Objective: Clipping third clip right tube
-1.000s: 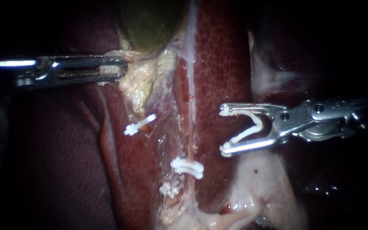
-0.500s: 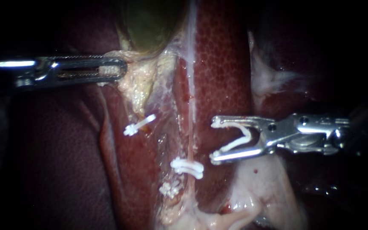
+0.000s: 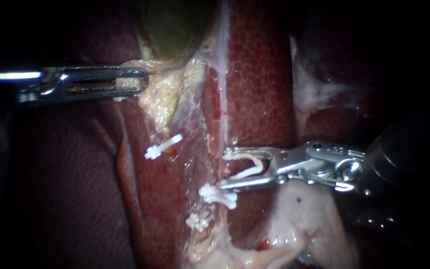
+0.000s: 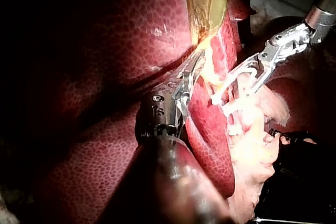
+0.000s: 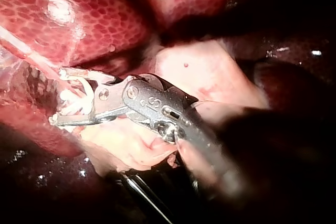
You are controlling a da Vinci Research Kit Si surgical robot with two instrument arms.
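While left instrument (image 3: 125, 82) pinches pale tissue (image 3: 160, 94) at 10 o'clock, likely for tension, right instrument (image 3: 223, 170) jaws, spread, hold open clip (image 3: 247, 171) at right tube (image 3: 223, 124).

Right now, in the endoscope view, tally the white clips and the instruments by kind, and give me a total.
Instruments: 2 (left instrument, right instrument)
Clips set on the tissue: 5 (upper clip, two middle clips, two lower clips)
Open clip held in the right instrument's jaws: 1
Total: 8
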